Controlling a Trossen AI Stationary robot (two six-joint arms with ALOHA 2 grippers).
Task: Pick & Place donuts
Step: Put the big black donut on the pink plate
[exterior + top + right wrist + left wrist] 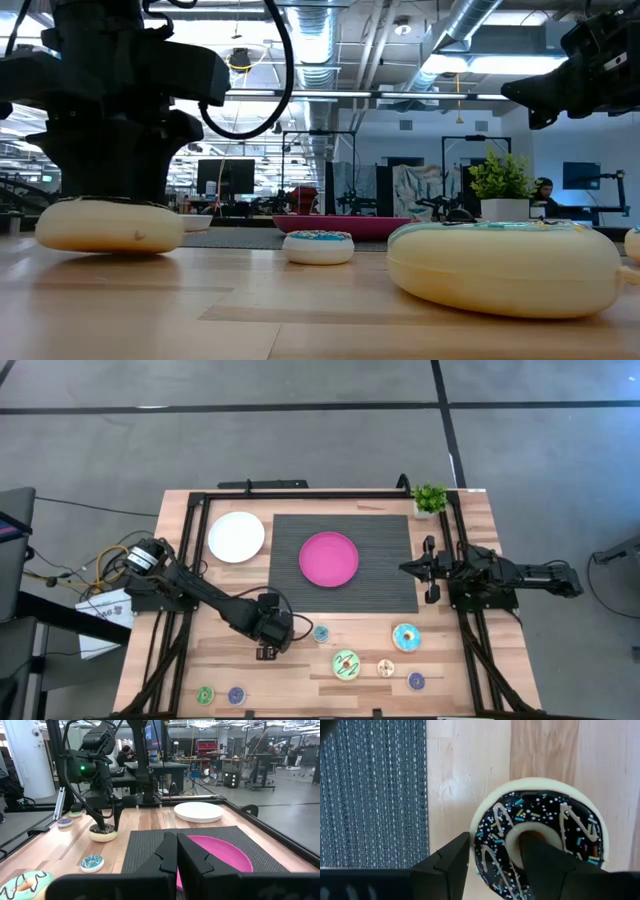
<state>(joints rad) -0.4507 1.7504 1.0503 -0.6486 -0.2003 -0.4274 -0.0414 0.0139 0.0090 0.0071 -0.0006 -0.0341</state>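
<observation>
The left pincer (492,865) straddles one side of the chocolate-iced toy ring donut (540,837) on the wooden desk (300,670), not lifted; right pincer (176,851) waits closed; pink round plate (329,558) holds nothing.

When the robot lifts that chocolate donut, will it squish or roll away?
Probably neither. The chocolate donut looks like a stiff toy ring and lies flat, so rolling seems unlikely. The left gripper has one finger in its hole and one outside; its smooth rim might slip.

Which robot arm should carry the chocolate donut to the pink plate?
Probably the left. The left gripper already straddles the chocolate donut's ring, one finger in its hole. The right gripper waits beyond the pink plate, jaws shut, empty.
</observation>
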